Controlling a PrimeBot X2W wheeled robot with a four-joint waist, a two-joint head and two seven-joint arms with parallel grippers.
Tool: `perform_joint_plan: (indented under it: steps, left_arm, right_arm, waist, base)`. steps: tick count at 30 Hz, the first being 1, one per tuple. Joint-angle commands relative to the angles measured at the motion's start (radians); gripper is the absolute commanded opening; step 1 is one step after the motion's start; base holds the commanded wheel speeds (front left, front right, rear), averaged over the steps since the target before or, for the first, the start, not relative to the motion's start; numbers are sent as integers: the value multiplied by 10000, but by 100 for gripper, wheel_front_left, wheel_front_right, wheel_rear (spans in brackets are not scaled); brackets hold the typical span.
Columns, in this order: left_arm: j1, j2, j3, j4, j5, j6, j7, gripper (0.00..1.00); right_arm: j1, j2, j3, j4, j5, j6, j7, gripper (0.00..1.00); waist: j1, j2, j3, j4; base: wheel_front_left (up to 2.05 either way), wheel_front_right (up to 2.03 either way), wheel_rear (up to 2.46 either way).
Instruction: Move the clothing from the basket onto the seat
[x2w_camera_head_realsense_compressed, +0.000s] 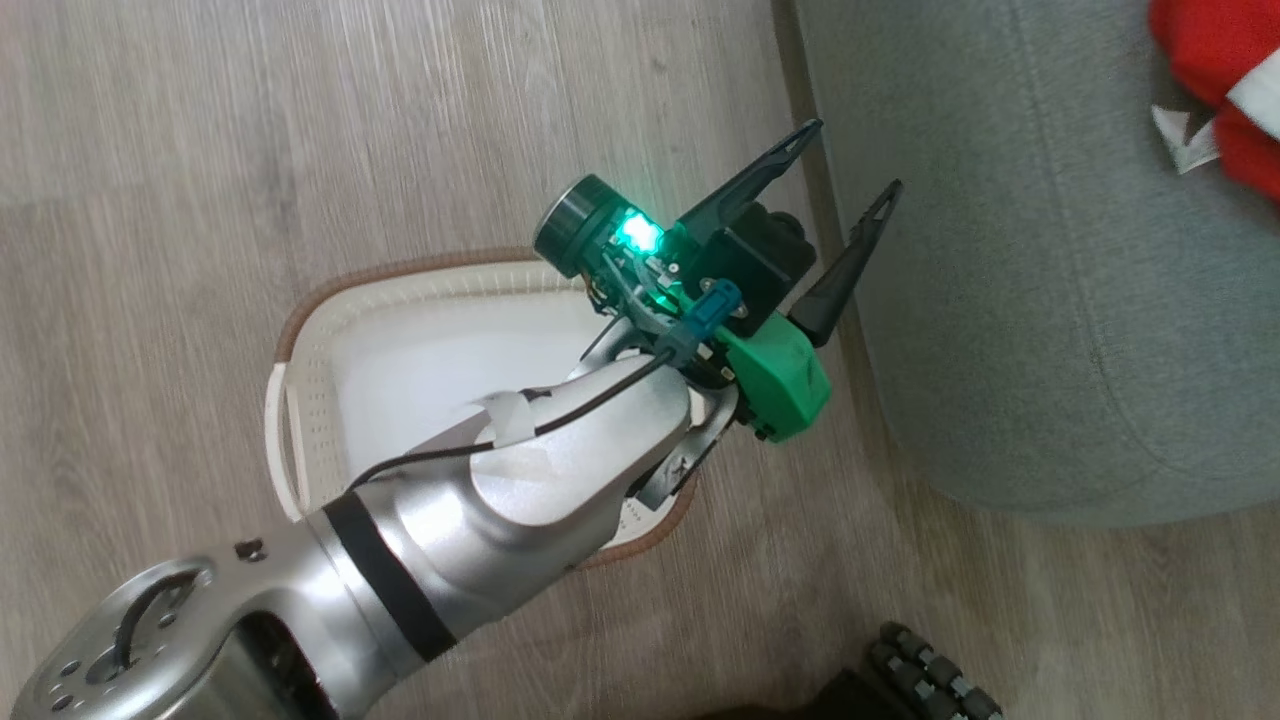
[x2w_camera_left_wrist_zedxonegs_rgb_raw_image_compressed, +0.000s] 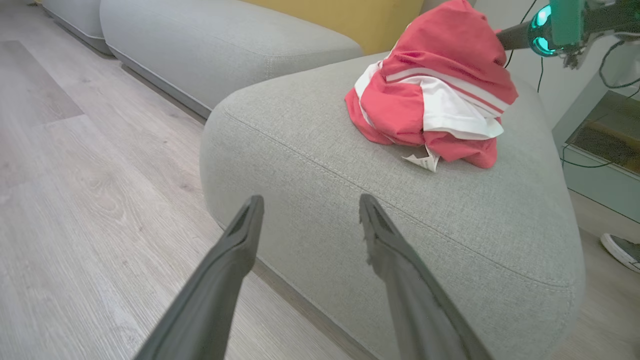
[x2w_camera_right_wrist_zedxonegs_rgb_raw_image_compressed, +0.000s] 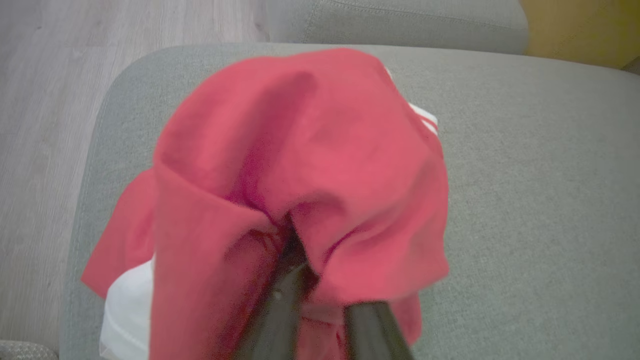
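Observation:
The red clothing (x2w_camera_left_wrist_zedxonegs_rgb_raw_image_compressed: 435, 95) with white panels and a small tag lies heaped on the grey-green seat (x2w_camera_left_wrist_zedxonegs_rgb_raw_image_compressed: 380, 210). My right gripper (x2w_camera_right_wrist_zedxonegs_rgb_raw_image_compressed: 295, 250) is shut on a fold of the clothing (x2w_camera_right_wrist_zedxonegs_rgb_raw_image_compressed: 300, 150) at the top of the heap, its fingertips buried in the fabric. My left gripper (x2w_camera_head_realsense_compressed: 855, 155) is open with nothing between its fingers, held over the floor between the basket (x2w_camera_head_realsense_compressed: 300, 330) and the seat (x2w_camera_head_realsense_compressed: 1000, 300). In the left wrist view the left gripper (x2w_camera_left_wrist_zedxonegs_rgb_raw_image_compressed: 308, 200) points at the seat's near corner. The basket's white bottom shows bare where my left forearm does not cover it. A bit of the clothing (x2w_camera_head_realsense_compressed: 1220, 60) shows at the head view's top right.
Pale wooden floor (x2w_camera_head_realsense_compressed: 300, 120) surrounds the basket. A second grey cushion (x2w_camera_left_wrist_zedxonegs_rgb_raw_image_compressed: 225, 45) and a yellow backrest (x2w_camera_left_wrist_zedxonegs_rgb_raw_image_compressed: 350, 15) lie beyond the seat. A glass-fronted cabinet (x2w_camera_left_wrist_zedxonegs_rgb_raw_image_compressed: 605, 135) with cables and a grey shoe (x2w_camera_left_wrist_zedxonegs_rgb_raw_image_compressed: 620, 250) are at the right. A ribbed black wheel (x2w_camera_head_realsense_compressed: 930, 680) sits near my base.

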Motion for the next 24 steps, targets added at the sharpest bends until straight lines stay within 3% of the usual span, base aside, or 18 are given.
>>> perform_joint_plan:
  steps: [1, 10, 24]
  left_arm:
    - [-157, -106, 171, -169, -131, -27, -141, 100]
    - [317, -106, 371, 105, -517, -201, -324, 100]
    - [2093, 617, 1808, -918, -360, -341, -377, 100]
  right_arm:
    - [201, -614, 357, 48, 234, -4, 165, 100]
    - [-293, -707, 1939, -70, 294, -4, 577, 100]
    - [-173, -114, 2665, 282, 485, -4, -1807, 100]
  waist:
    - [0, 0, -395, -63]
    - [0, 0, -1647, -189]
    - [0, 0, -3807, 191]
  base:
    - [0, 0, 0]
    - [0, 0, 0]
    - [0, 0, 0]
